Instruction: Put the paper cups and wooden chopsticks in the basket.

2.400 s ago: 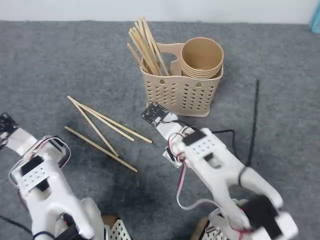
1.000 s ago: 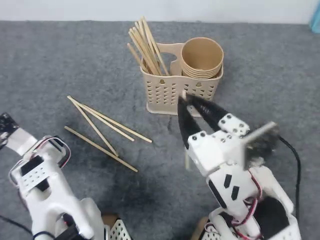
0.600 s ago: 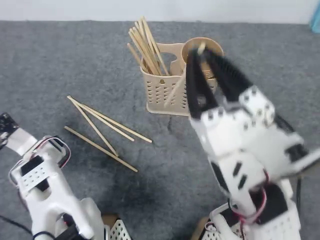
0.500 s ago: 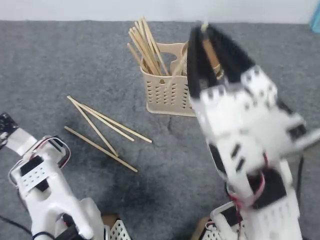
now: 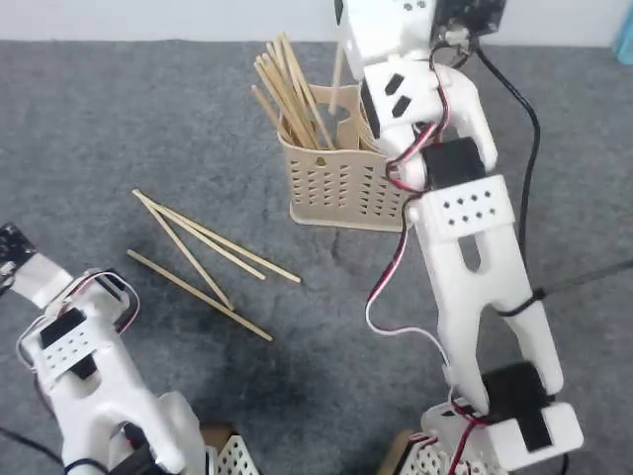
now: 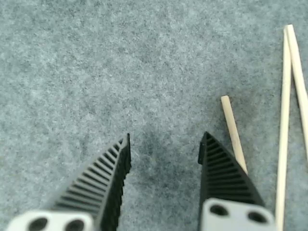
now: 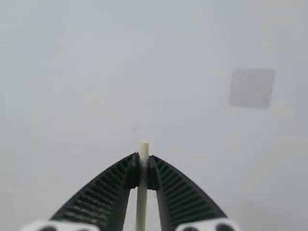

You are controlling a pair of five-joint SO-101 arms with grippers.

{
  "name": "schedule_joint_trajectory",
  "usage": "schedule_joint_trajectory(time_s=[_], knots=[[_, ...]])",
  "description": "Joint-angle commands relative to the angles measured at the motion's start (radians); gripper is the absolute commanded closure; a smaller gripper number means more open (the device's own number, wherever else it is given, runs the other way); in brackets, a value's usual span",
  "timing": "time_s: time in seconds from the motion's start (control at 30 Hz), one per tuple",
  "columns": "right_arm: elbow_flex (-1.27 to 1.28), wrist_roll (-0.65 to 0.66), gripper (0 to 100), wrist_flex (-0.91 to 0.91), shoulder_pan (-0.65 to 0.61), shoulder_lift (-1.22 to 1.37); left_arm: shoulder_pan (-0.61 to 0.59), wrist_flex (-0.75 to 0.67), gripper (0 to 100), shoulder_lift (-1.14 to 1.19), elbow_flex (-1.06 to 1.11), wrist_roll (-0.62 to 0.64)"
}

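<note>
Your right gripper (image 7: 143, 161) is clamped on a single chopstick (image 7: 142, 202), whose tip pokes just past the fingertips. The stick hangs down from it toward the basket (image 5: 341, 183) below, beside the chopstick bundle (image 5: 287, 89) standing inside. Your left gripper (image 6: 166, 144) is spread wide over the grey carpet (image 6: 96, 62). One loose chopstick (image 6: 232, 130) ends just beside a finger, with a chopstick pair (image 6: 285, 120) farther out.
</note>
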Motion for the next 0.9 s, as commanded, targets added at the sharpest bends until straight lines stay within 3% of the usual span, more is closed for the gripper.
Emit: schedule_joint_trajectory(time_s=[0.0,0.27,0.43,0.5,0.73,0.87], knots=[[0.117,-0.009,99.0,-0.033,0.013,-0.024,0.0,-0.021,78,-0.032,-0.013,0.006],[0.528,-0.003,97.2,-0.194,-0.025,-0.153,0.006,-0.021,78,-0.032,-0.013,0.006],[0.509,-0.002,78.4,-0.14,-0.047,-0.202,0.006,-0.021,78,-0.032,-0.013,0.006],[0.427,-0.006,76.0,-0.053,-0.054,-0.22,0.006,-0.021,78,-0.032,-0.013,0.006],[0.052,-0.011,81.7,0.358,-0.062,-0.268,0.006,-0.021,78,-0.032,-0.013,0.006],[-0.066,-0.011,88.2,0.653,-0.15,-0.311,0.005,-0.021,78,-0.032,-0.013,0.006]])
